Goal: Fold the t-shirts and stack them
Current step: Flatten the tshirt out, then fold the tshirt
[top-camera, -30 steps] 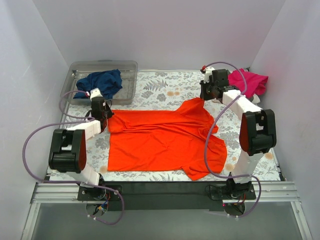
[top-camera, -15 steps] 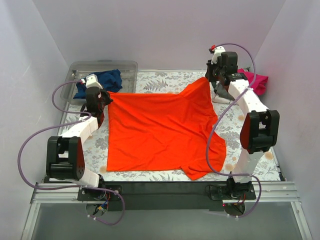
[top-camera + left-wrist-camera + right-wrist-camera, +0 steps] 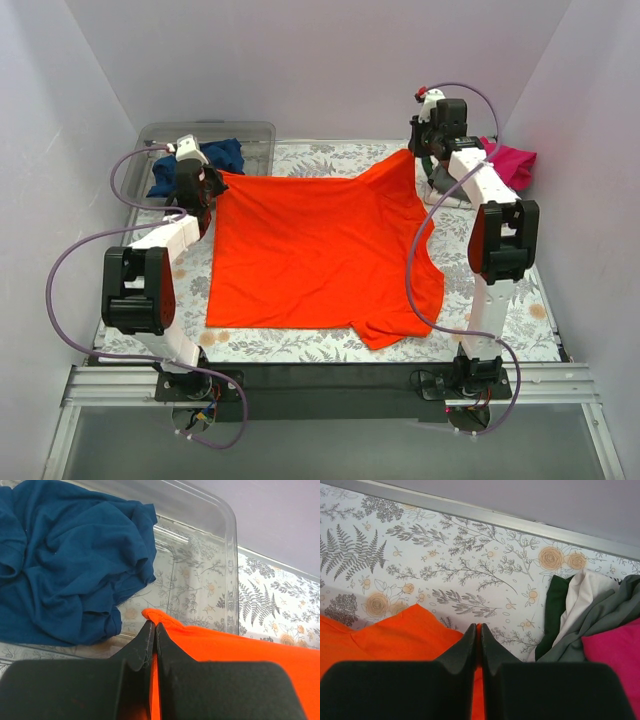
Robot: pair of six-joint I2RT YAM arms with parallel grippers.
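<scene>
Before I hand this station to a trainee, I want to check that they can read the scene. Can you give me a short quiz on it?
1. True or false: the blue shirt lies inside the clear tub.
2. The left pincer and the right pincer are each shut on: A) a far corner of the orange shirt; B) the tub's rim; C) nothing.
3. Fill in: the heap of clothes beside the right pincer includes a bright ___ shirt.

Key: 1 true. 2 A. 3 pink, the pink shirt.
</scene>
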